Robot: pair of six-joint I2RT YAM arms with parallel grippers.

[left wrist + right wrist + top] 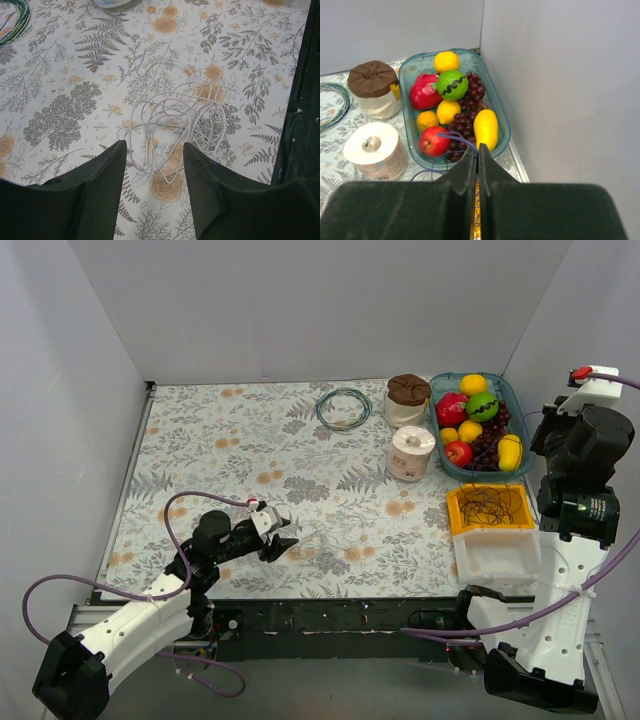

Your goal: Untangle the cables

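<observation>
Basically nothing looks untangled yet, by my read. The left gripper [154, 146] hangs with jaws part open just over the white cable [175, 120], a loose looped heap on the table [200, 430] down-left of the roll [410, 453]; it is not gripped. The green coil [343, 407], up-left of the roll, looks neatly wound. A jar [408, 400] sits just behind the roll. Dark cables [490, 506] lie matted in the yellow bin [452, 510], down-right of the roll. The right gripper [478, 160] is raised far right of the roll, fingers pressed together on a thin dark purple cable. Count: one white tangle, one green coil, one dark wad (strands uncountable), one roll, one jar, one fruit tray [505, 132], yellow bin plus white bin [497, 555], two grippers.
</observation>
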